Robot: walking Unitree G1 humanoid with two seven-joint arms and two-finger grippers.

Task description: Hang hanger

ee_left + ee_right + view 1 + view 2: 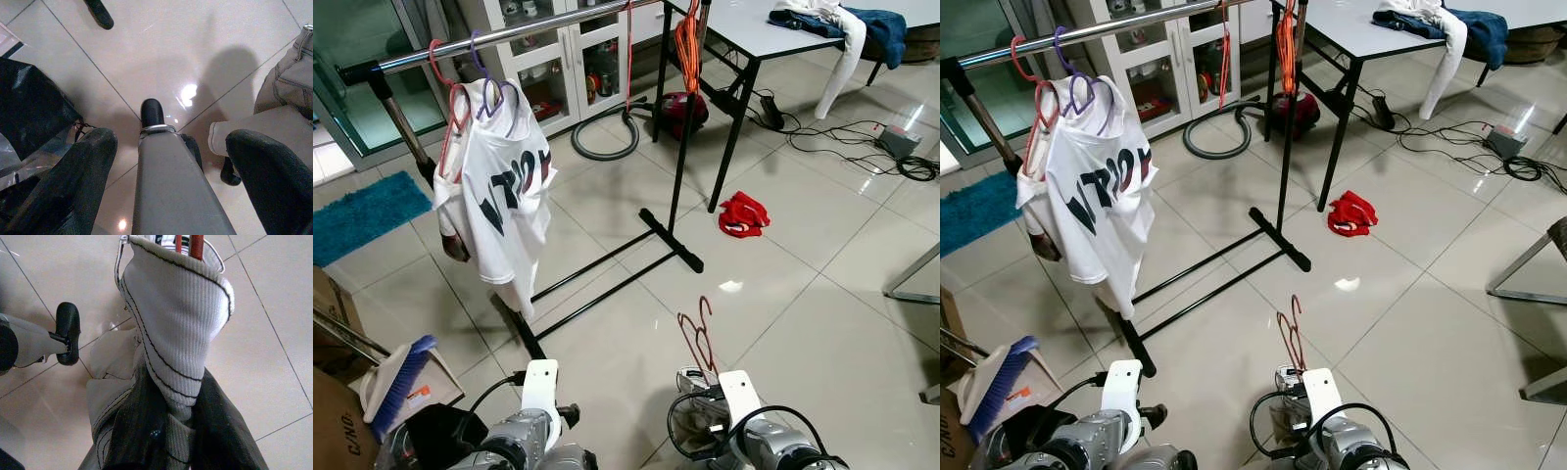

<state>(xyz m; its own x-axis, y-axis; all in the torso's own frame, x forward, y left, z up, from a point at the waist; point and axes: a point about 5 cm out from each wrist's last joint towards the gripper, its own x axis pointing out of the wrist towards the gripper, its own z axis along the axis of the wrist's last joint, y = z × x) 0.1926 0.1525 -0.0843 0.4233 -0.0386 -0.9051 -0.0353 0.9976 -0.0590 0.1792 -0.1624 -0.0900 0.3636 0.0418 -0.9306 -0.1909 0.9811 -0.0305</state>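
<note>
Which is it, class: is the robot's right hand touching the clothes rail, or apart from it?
Apart. In the left eye view the right hand sits low over the floor holding a red hanger with a garment, while the clothes rail runs far off, tiles between.

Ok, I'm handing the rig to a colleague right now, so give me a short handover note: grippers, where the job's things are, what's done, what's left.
Right gripper: shut on a grey ribbed garment carried on a red hanger, held low in front of the robot with the hook pointing up.
Left gripper: open, holding nothing, low over the floor tiles.
Clothes rail: ahead and to the robot's left, already carrying a white printed shirt on hangers.
Done: the hanger with its garment is in hand.
Left: approach the rail, raise the hanger, hook it over the bar, let go.
</note>
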